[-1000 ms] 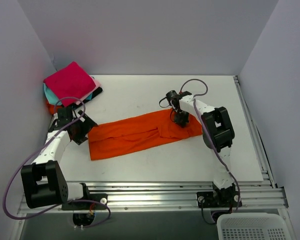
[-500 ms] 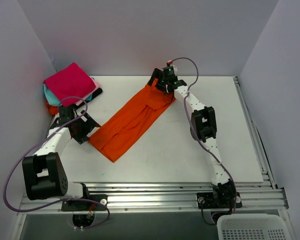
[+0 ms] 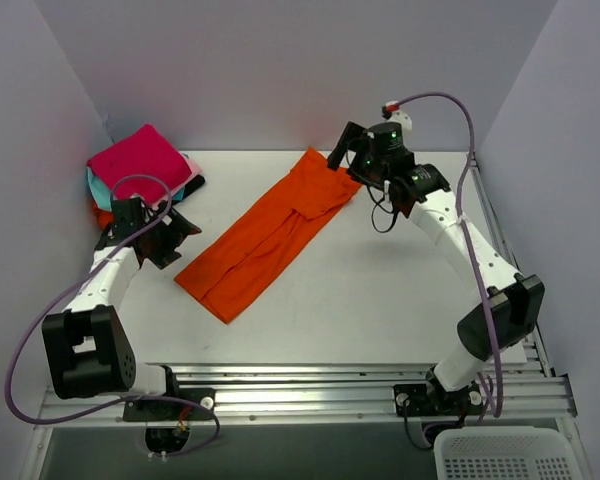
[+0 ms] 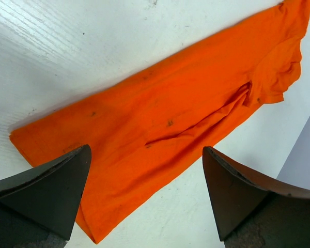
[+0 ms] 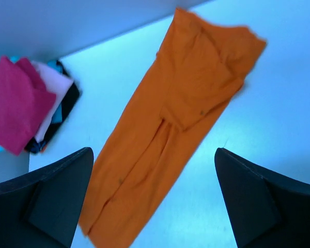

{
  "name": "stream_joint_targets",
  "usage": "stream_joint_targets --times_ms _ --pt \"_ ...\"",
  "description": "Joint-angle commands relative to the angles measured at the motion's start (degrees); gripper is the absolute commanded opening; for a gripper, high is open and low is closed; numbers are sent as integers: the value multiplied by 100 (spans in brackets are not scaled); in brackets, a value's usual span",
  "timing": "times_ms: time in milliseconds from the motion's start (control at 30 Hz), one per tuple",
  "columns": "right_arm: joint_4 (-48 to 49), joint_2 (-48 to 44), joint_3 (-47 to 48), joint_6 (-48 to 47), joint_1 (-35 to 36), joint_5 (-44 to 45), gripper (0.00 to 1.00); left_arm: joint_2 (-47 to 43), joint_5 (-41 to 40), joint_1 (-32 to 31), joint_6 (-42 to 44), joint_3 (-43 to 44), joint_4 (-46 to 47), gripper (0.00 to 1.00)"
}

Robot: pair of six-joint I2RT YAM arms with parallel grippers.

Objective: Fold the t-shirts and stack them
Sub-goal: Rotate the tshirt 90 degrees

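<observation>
**Current step.** The orange t-shirt has been reduced to a long, narrow band, so the lengthwise fold is judged complete. The crosswise fold and the transfer to the stack are not yet done.

**End effector state.** The right end effector hangs above the far end of the band with its fingers spread wide. Its wrist view shows nothing between them but the cloth well below. The left end effector sits just beside the near-left end of the band, also spread and holding nothing. The cloth lies free of both.

**Next move, as judged.** One end of the band should be pinched through all layers and carried over the other end to halve its length. The fingers must come down onto the worktop at the very edge of the cloth. A shallow pinch risks lifting only the top layer and opening the fold.

**Condition of the garment.** The shirt is plain bright orange and lies flat, running diagonally from far centre to near left. A folded-in sleeve shows at the far end and a soft ridge runs along the middle. The left wrist view shows a few small dark specks. The stack stands in the far-left corner, magenta on top, with teal, light pink and black edges showing beneath
</observation>
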Motion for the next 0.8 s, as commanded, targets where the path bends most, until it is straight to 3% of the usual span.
stream_joint_targets --times_ms 0,133,300,567,767 --pt "-1284 -18 -773 533 866 223 100 -366 85 -39 -126 72 260 98" --pt "-1356 -98 -1467 1315 1895 83 100 -595 23 -74 -171 -103 155 98" --pt "-1347 139 -1522 1834 2923 29 100 -1016 -82 -118 -180 -332 -65 98" --pt "-794 675 -1697 2265 3522 -313 100 -1456 -232 -162 48 -455 -829 98" --pt "-434 1588 -1241 2310 3821 -647 100 -1685 -293 -171 163 -578 -1050 98"
